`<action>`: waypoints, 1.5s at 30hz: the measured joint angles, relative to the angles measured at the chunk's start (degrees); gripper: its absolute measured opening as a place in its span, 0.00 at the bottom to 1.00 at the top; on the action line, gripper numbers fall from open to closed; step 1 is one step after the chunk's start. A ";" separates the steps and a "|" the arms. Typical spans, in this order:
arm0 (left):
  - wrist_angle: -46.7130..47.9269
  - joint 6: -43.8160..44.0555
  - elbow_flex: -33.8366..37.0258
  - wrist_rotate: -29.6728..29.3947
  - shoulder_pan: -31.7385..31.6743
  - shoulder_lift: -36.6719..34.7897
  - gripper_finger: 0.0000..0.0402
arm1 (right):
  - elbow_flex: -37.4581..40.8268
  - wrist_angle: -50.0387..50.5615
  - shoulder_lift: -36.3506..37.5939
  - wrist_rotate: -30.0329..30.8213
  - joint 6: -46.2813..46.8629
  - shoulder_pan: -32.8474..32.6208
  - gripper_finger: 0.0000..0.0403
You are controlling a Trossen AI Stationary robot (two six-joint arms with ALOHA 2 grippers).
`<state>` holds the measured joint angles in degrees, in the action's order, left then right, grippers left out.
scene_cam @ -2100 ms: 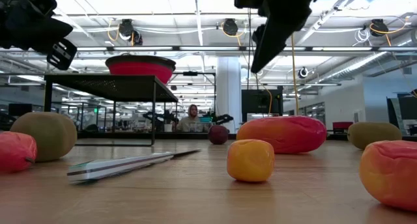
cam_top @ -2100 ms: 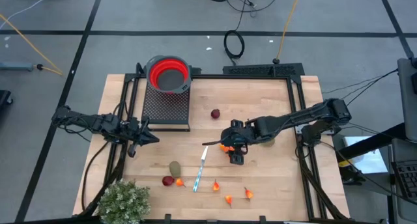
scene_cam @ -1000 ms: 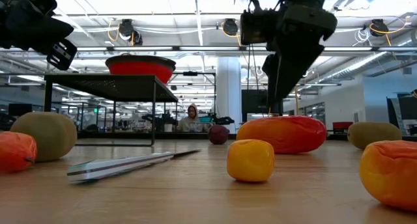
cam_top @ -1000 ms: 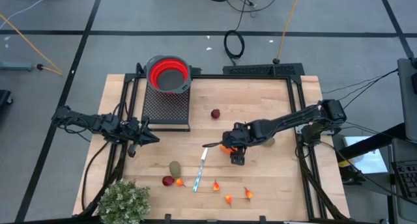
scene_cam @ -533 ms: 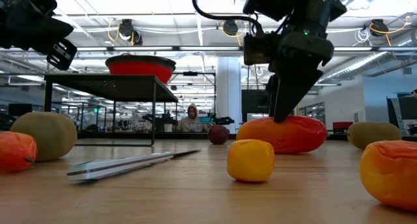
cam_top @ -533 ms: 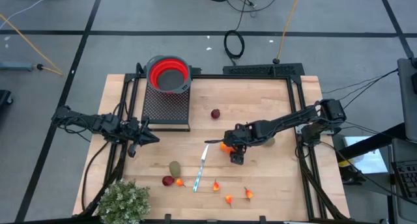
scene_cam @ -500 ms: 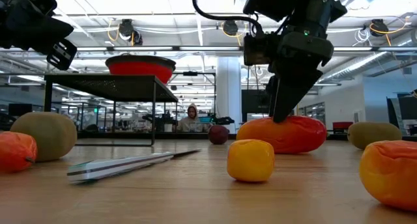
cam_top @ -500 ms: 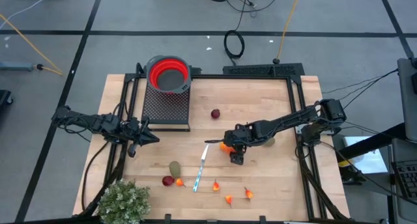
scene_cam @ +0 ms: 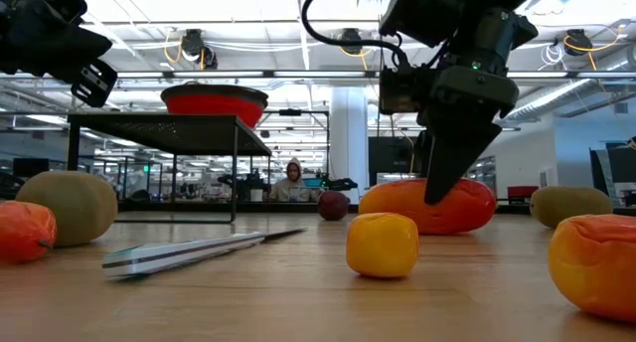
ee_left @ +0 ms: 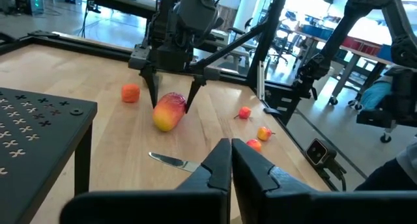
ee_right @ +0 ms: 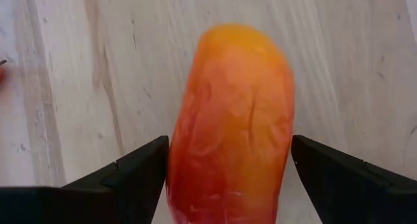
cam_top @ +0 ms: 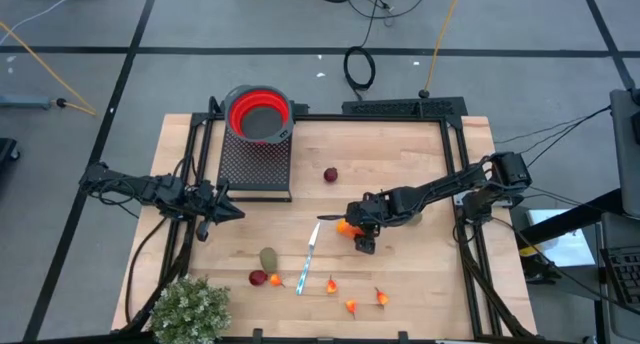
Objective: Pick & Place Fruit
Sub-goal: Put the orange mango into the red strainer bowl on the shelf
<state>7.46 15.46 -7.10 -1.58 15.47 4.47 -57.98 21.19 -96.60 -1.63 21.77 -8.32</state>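
Two arms: both over the wooden table [cam_top: 420, 274], one at work and one waiting.
Right gripper [cam_top: 352, 227]: low over the middle of the table, fingers spread wide and pointing down, one on each side of the elongated orange-red fruit [ee_right: 229, 123]. In the right wrist view a finger [ee_right: 130, 175] stands just beside each flank of the fruit; contact cannot be told.
Elongated orange-red fruit: lies on the wood directly between the right gripper's fingers, seen in the low view [scene_cam: 422, 205] behind the dark fingertip.
Left gripper [cam_top: 225, 211]: waits well away from the right gripper, beside the black mesh stand [cam_top: 254, 164]; its fingers are pressed together, holding nothing.
Knife [cam_top: 311, 248]: flat on the table, just beside the right gripper on the side toward the left arm.
Dark-red ball [cam_top: 330, 174]: apart from the right gripper, farther back on the table.
Olive-brown oval [cam_top: 268, 257]: beyond the knife from the right gripper, near the plant [cam_top: 190, 309].
Red bowl [cam_top: 260, 112]: on top of the mesh stand.
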 joint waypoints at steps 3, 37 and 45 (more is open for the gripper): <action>0.01 -0.01 -0.01 -0.01 0.02 0.00 0.04 | 0.00 0.00 0.02 0.00 -0.08 0.00 0.73; 2.29 0.83 -0.02 0.07 0.02 0.02 0.05 | -8.68 -5.46 15.59 1.97 3.31 3.58 0.55; 2.29 1.35 -0.04 0.09 0.00 0.02 0.05 | -8.72 -6.44 23.19 6.45 5.72 4.17 0.55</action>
<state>9.76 16.82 -7.14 -1.50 15.46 4.49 -66.70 14.75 -73.40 4.82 27.49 -4.14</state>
